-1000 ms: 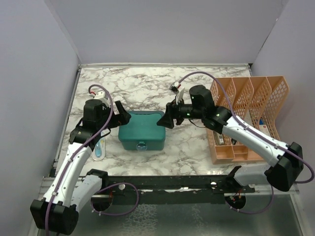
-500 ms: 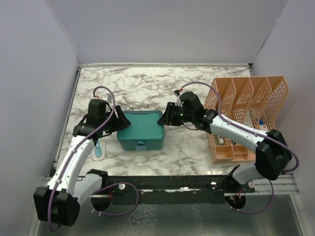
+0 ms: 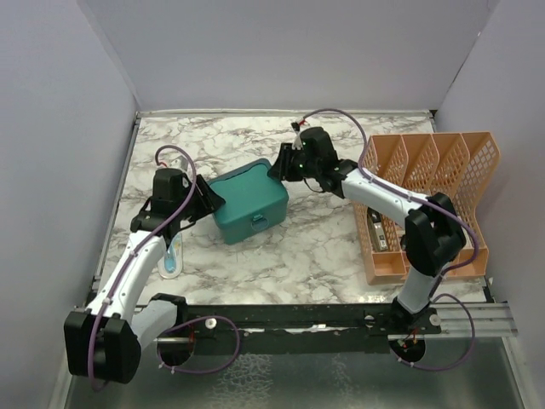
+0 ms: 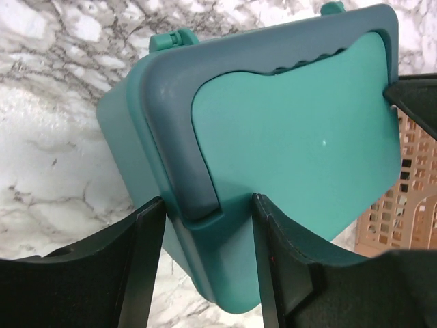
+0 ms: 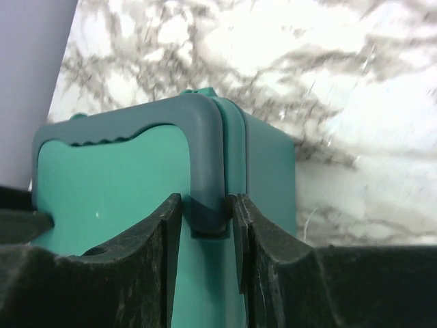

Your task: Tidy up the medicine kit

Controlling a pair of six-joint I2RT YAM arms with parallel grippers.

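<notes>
Showing the medicine kit (image 3: 249, 200), lid shut and latch (image 3: 258, 222) facing the near edge, set askew on the marble bench (image 3: 324, 247) left of centre, well apart from the orange mesh rack (image 3: 426, 196). The left end effector (image 3: 210, 201) pinches the kit's left end and the right end effector (image 3: 279, 168) its far right end, each with its fingers closed across one root of the dark carry handle (image 4: 171, 116). Opposed grips at both ends probably serve to turn or shift the box without slipping. Whether it rests on the bench cannot be told.
</notes>
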